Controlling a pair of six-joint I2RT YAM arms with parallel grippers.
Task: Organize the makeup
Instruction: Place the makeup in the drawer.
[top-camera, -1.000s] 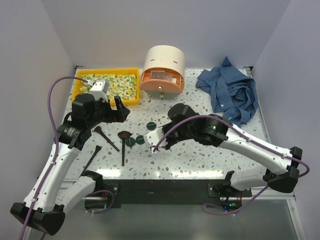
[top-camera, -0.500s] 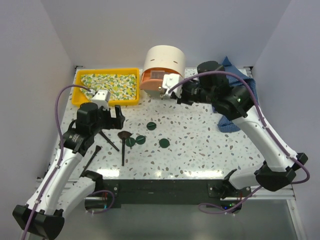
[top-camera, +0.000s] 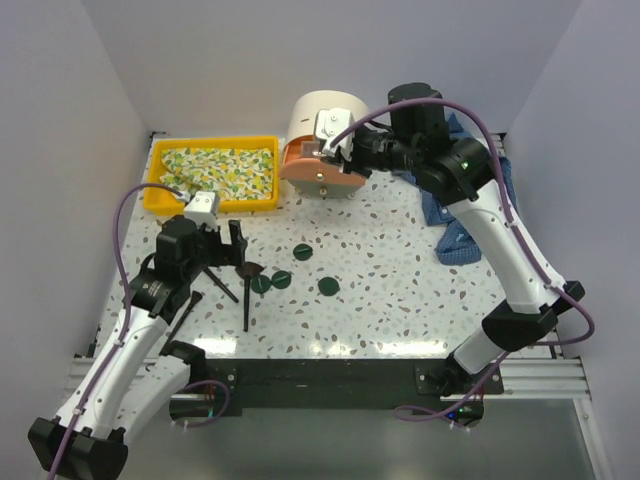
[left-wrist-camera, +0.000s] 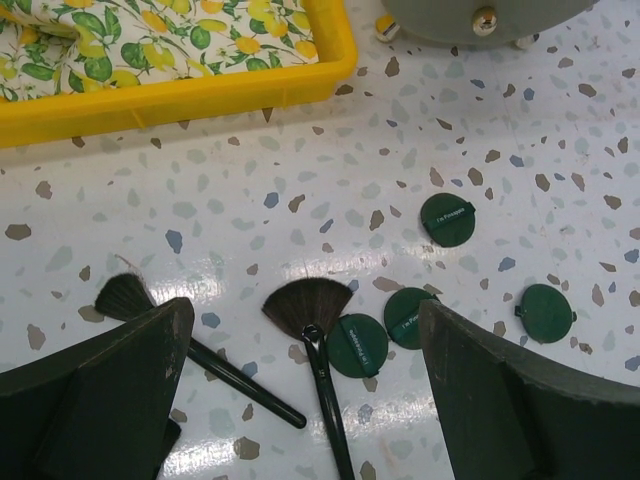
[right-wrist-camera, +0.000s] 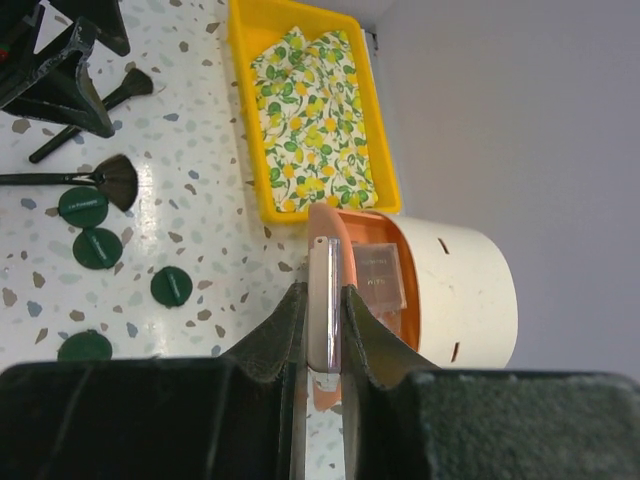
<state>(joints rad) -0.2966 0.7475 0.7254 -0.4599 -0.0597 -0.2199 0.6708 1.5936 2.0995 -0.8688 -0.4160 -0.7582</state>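
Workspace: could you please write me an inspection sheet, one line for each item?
Surface: white speckled table top, no spill seen.
Job's things: four dark green round discs, a dark fan-headed brush and two thin dark brushes lie loose; a slim pale item is held at the peach-and-cream round organiser.
Clutter: crumpled blue cloth; yellow plastic tray holding a leaf-patterned cloth.
Tools: left tool open above the brushes; right tool shut on the slim item.
Cables: a purple cable loops off each arm.
Surroundings: plain pale walls; nothing else seen.
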